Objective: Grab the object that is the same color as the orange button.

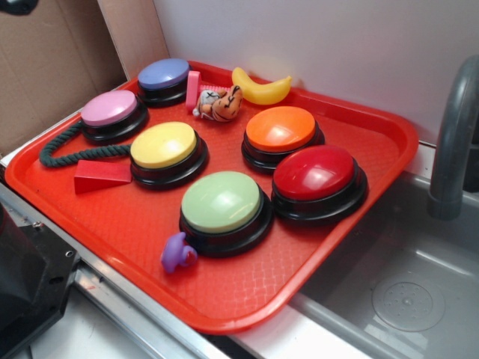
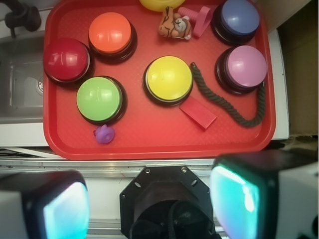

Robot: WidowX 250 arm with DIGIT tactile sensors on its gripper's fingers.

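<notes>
The small orange-and-white striped plush tiger lies at the back of the red tray, between the blue button and the orange button. In the wrist view the tiger is near the top, right of the orange button. My gripper is open and empty, high above the robot base, well short of the tray's near edge. Its two teal pads fill the bottom corners. Only a bit of the gripper shows in the exterior view, at the top left corner.
On the tray: red, green, yellow, pink and blue buttons, a yellow banana, a pink screw, a red wedge, a green rope, a purple toy. A sink and faucet stand right.
</notes>
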